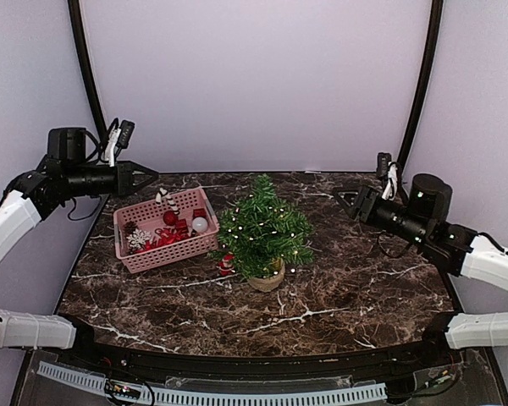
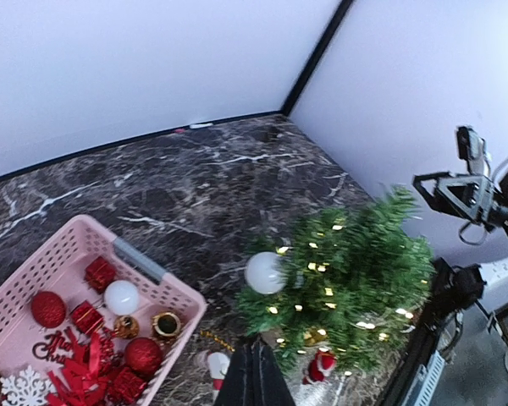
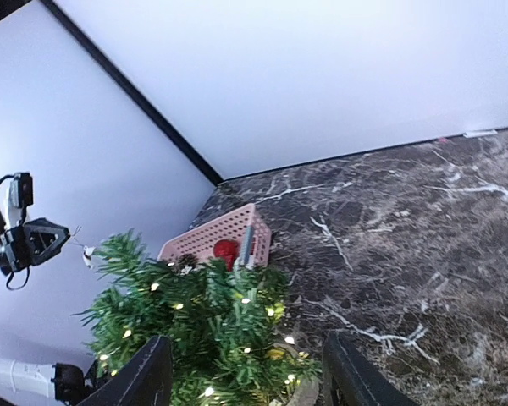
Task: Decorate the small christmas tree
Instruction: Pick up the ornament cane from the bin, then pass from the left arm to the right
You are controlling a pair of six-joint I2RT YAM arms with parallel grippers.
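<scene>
The small christmas tree (image 1: 263, 227) stands lit in its tan pot (image 1: 267, 278) at the middle of the marble table. A white ball (image 2: 265, 272) hangs on its basket-side branches. A little Santa figure (image 1: 227, 264) is at its foot. My left gripper (image 1: 149, 177) hovers shut above the pink basket's (image 1: 128, 255) far corner, pointing toward the tree; in the left wrist view its fingertips (image 2: 254, 359) are pressed together. My right gripper (image 1: 342, 198) hangs open to the tree's right, aimed at it, its fingers (image 3: 146, 377) wide apart with nothing between them.
The pink basket (image 2: 157, 269) holds red balls, red gift boxes, a white ball (image 2: 121, 297), a gold bell, a white snowflake and a pine cone. A candy-cane piece (image 2: 216, 369) hangs from my left gripper. Walls close off the table's back and sides.
</scene>
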